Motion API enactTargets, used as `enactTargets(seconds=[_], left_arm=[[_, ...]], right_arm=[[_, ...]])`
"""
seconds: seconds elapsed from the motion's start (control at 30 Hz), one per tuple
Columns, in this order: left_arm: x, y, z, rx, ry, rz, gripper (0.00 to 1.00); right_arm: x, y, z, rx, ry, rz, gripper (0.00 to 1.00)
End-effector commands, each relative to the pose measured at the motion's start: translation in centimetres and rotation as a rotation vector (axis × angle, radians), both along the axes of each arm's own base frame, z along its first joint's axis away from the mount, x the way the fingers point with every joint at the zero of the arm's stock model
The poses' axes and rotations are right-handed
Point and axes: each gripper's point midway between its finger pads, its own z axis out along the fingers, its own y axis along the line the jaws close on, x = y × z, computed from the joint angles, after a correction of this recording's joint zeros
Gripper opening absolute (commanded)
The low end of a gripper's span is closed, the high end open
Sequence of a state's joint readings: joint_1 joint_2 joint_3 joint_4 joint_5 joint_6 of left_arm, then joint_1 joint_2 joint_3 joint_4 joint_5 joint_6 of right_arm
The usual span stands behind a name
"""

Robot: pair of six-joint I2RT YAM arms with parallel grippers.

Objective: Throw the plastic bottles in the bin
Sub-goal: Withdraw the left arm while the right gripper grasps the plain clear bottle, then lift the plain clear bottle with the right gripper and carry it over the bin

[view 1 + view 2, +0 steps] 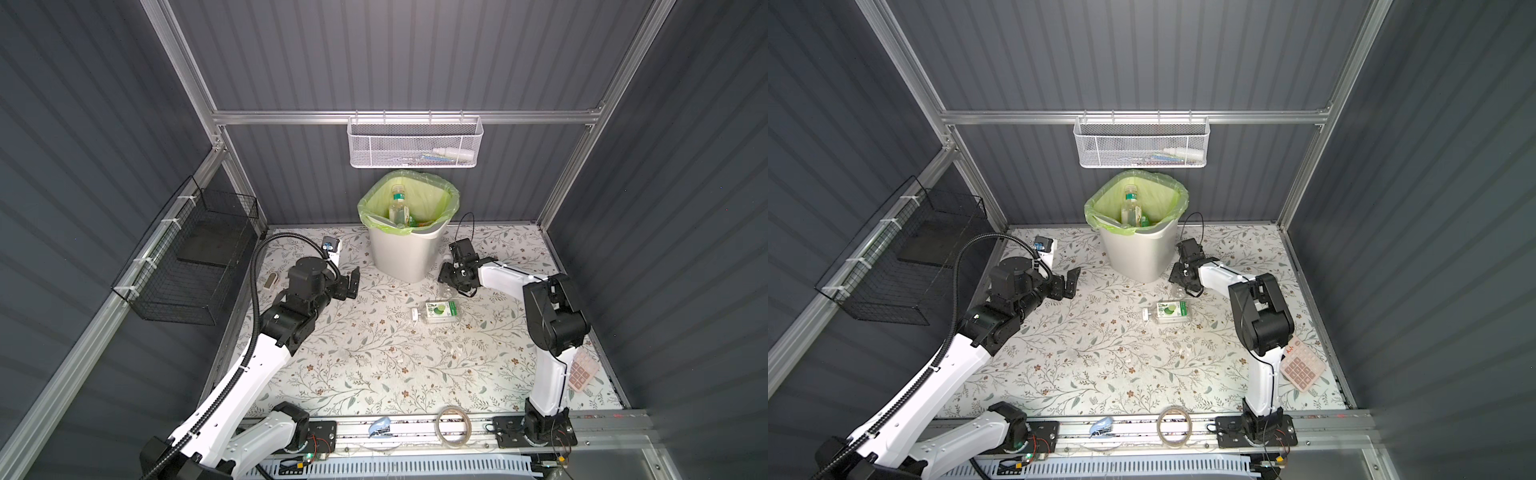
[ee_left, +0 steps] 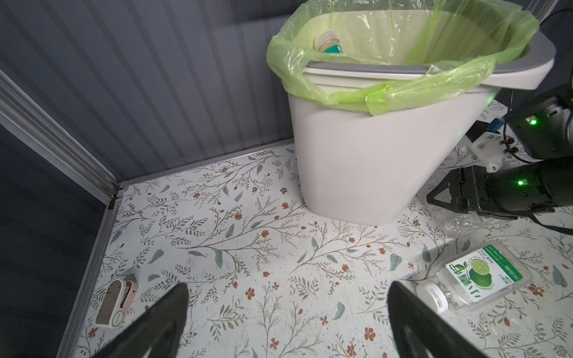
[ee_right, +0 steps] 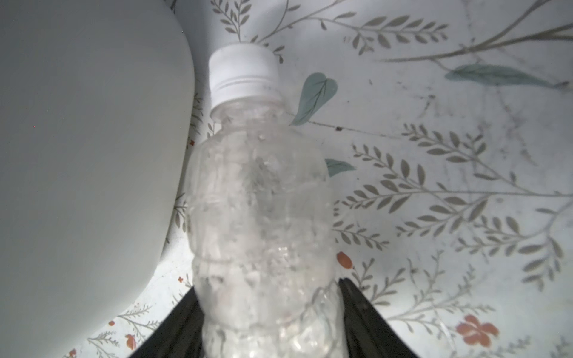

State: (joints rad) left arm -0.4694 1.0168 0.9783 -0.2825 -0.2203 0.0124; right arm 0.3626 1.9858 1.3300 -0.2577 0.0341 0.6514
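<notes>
The right gripper (image 3: pixel 267 284) has its two black jaws pressed against either side of a clear bottle (image 3: pixel 260 186), low on its crinkled body. Whether the bottle is off the worktop (image 1: pixel 353 353) cannot be told. The bottle's long axis runs straight out from between the jaws, white cap (image 3: pixel 243 72) leading, with the wall of the bin (image 3: pixel 77 124) just beside it. The bin stands at the middle of the worktop's far edge, its mouth above the gripper and bottles (image 1: pixel 398 205) inside, so the throw looks to need a lift, then a short swing inward. A labelled bottle (image 1: pixel 438 311) lies on its side near the worktop's middle, closer to the right arm. The left gripper (image 2: pixel 288 322) hangs wide open and empty off the bin's other side.
</notes>
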Motion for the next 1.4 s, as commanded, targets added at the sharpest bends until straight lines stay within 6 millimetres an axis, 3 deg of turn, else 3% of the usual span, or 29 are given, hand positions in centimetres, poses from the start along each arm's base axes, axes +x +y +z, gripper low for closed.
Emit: enactTargets(seconds=[0.0, 0.23, 0.53, 0.8, 1.13, 1.37], left_arm=[[0.2, -0.3, -0.9, -0.026, 0.019, -0.006, 1.0], [0.3, -0.7, -2.9, -0.015, 0.058, -0.024, 1.0], [-0.2, -2.3, -3.9, -0.062, 0.066, -0.105, 1.0], [-0.3, -3.9, -5.0, -0.107, 0.074, -0.179, 1.0], [-0.1, -6.0, -6.9, -0.124, 0.12, -0.255, 1.0], [0.4, -7.1, -7.2, -0.103, 0.109, -0.286, 1.0]], right_arm=[[-0.3, -0.6, 0.6, -0.036, -0.012, -0.007, 0.56], [-1.8, -2.2, 2.2, -0.046, -0.033, -0.016, 0.49], [-4.6, -4.8, 6.6, -0.023, -0.129, -0.05, 0.48], [-8.7, -6.2, 12.2, 0.04, -0.344, -0.025, 0.5], [-15.3, -7.8, 19.8, 0.116, -0.667, 0.012, 0.45], [-19.7, -10.5, 25.3, 0.083, -0.927, -0.023, 0.47]])
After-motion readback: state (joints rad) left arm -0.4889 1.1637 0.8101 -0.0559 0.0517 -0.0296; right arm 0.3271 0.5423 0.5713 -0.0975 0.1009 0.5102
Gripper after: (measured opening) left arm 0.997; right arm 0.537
